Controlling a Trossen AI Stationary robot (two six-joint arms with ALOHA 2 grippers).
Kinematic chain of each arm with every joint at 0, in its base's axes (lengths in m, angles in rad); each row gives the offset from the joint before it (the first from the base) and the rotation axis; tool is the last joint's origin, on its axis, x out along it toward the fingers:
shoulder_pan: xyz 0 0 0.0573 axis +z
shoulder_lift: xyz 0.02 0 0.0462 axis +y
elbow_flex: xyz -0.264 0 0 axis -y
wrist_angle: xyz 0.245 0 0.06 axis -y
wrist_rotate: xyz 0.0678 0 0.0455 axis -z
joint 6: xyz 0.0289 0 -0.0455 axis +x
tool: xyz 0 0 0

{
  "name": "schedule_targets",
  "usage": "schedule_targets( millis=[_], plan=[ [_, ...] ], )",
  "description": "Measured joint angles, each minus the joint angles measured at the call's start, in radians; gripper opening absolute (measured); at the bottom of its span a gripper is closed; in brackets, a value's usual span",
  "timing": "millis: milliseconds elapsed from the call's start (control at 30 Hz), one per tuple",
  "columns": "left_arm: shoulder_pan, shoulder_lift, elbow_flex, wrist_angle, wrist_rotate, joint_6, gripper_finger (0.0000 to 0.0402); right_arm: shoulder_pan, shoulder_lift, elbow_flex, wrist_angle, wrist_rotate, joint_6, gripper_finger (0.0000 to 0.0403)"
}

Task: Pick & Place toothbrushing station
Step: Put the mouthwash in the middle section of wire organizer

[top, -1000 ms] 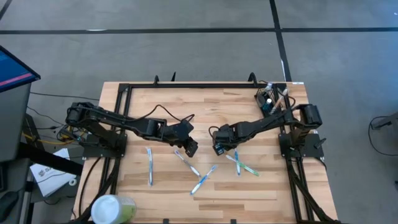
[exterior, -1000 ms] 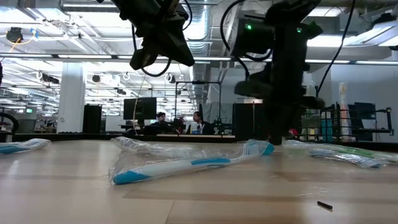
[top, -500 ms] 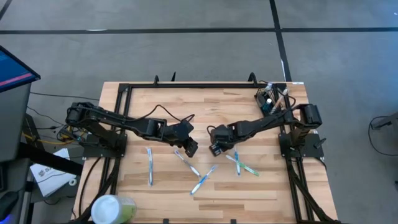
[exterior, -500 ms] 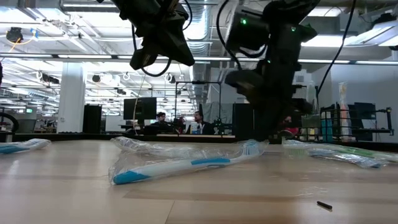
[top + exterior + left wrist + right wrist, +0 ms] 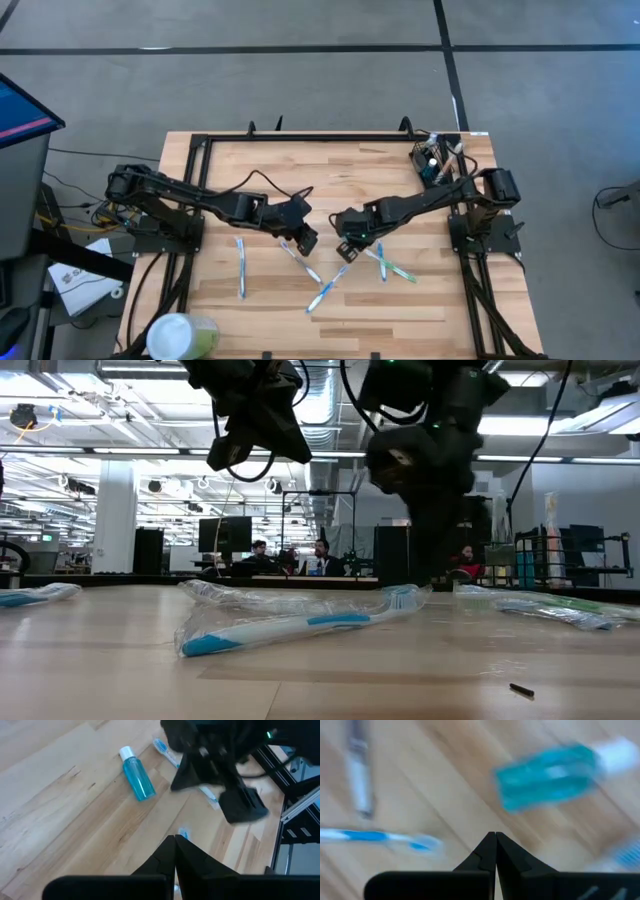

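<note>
Toothbrushing station (image 5: 432, 157) sits well apart from both closed tools mid-table.

The right wrist view is blurring a blue bottle (image 5: 550, 777) and a toothbrush (image 5: 380, 837). In the high view, clutter at the table's (image 5: 300, 160) far right corner is showing too small to identify, and a pale-green cup (image 5: 182, 336) is running off the picture at the near left corner.

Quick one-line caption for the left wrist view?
Shut left gripper above the table, facing a blue bottle and the right arm.
</note>
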Motion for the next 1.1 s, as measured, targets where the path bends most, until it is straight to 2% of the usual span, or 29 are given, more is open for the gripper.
schedule_targets(
  millis=[100, 167, 233, 533, 767, 867, 967, 1100],
  plan=[
    [-0.007, 0.000, 0.000, 0.000, -0.003, -0.002, 0.0000, 0.003, 0.000, -0.001, -0.152, 0.057, 0.055, 0.0000],
    [-0.012, 0.000, 0.000, 0.001, -0.010, -0.002, 0.0000, 0.005, 0.001, -0.018, -0.156, 0.114, 0.085, 0.0000],
    [-0.012, 0.000, 0.000, 0.000, -0.017, -0.002, 0.0000, -0.008, 0.001, -0.028, -0.114, 0.127, 0.099, 0.0000],
    [-0.006, 0.000, 0.000, 0.002, -0.019, 0.000, 0.0000, -0.052, 0.082, -0.028, -0.024, 0.028, 0.111, 0.0000],
    [-0.007, 0.000, 0.000, 0.000, -0.016, 0.000, 0.0000, -0.039, 0.089, -0.028, 0.126, 0.013, 0.093, 0.0000],
    [-0.007, 0.000, 0.000, -0.001, -0.016, 0.000, 0.0000, -0.038, 0.082, -0.028, 0.200, 0.038, 0.087, 0.0000],
    [-0.007, 0.000, 0.000, -0.008, -0.016, 0.000, 0.0000, -0.040, 0.077, -0.028, 0.300, 0.039, 0.034, 0.0000],
    [-0.006, 0.000, 0.000, -0.009, -0.016, 0.006, 0.0000, -0.038, 0.061, -0.007, 0.268, 0.031, 0.006, 0.0000]
  ],
)
